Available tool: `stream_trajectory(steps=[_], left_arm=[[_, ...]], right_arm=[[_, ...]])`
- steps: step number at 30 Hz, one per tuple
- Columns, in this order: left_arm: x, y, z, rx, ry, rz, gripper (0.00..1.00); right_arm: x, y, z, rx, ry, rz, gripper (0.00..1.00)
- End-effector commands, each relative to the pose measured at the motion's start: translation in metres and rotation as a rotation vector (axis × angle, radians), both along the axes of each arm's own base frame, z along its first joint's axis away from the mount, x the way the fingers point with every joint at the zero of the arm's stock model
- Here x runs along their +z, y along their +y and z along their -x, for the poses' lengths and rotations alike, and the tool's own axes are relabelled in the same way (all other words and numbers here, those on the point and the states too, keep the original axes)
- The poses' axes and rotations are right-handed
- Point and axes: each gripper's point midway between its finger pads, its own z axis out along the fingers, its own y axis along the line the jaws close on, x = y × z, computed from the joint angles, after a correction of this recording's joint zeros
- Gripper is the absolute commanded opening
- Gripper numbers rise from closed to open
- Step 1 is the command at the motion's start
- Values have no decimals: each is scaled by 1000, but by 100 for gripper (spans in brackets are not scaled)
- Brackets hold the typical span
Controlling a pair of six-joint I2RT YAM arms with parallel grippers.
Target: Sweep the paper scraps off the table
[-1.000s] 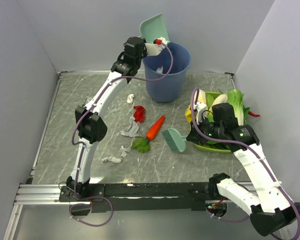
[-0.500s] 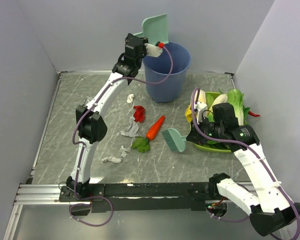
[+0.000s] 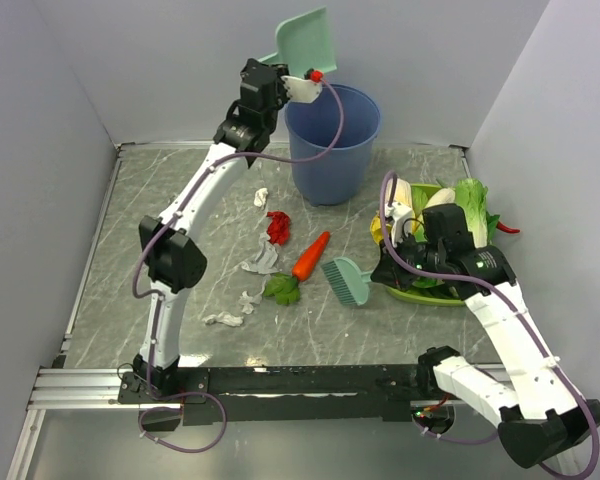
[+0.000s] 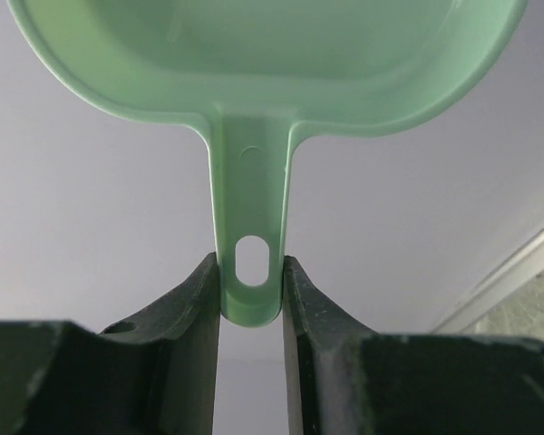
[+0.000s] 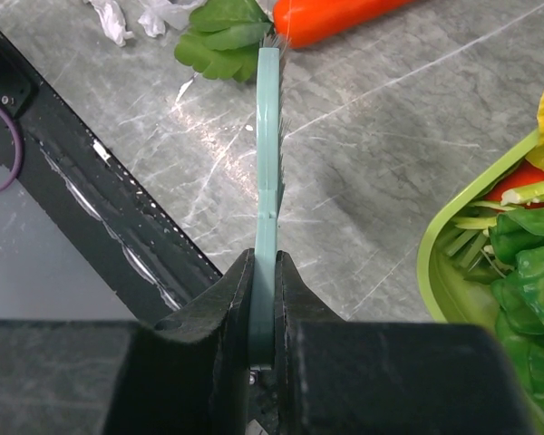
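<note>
My left gripper (image 3: 280, 62) is shut on the handle of the teal dustpan (image 3: 305, 42) and holds it raised and tipped above the blue bucket (image 3: 332, 140); the handle sits clamped between its fingers (image 4: 252, 283). My right gripper (image 3: 382, 273) is shut on the teal brush (image 3: 348, 280), whose head rests low over the table (image 3: 130, 230) by the carrot; the brush runs edge-on in the right wrist view (image 5: 267, 154). Paper scraps lie on the table: a red one (image 3: 278, 226), white and grey ones (image 3: 261, 259), (image 3: 225, 319), (image 3: 261, 197). White scraps also show in the right wrist view (image 5: 127, 14).
An orange carrot with green leaves (image 3: 306, 260) lies among the scraps. A green tray of vegetables (image 3: 442, 240) stands at the right, under my right arm. Grey walls close in the left, back and right. The metal rail runs along the near edge.
My left gripper has lifted the dustpan higher above the bucket and turned it. The right arm and the brush have barely moved.
</note>
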Motion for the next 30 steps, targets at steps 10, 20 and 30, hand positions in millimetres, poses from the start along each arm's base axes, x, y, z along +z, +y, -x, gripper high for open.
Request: stream_trajectory(steps=[10, 20, 30], left_arm=[[-10, 133, 145, 186, 408, 477, 1], [-165, 207, 307, 299, 1032, 418, 1], [-239, 307, 425, 631, 1299, 197, 1]], right_arm=[[41, 10, -28, 25, -112, -37, 0], [68, 51, -61, 135, -153, -13, 0], [79, 118, -73, 313, -166, -49, 0]])
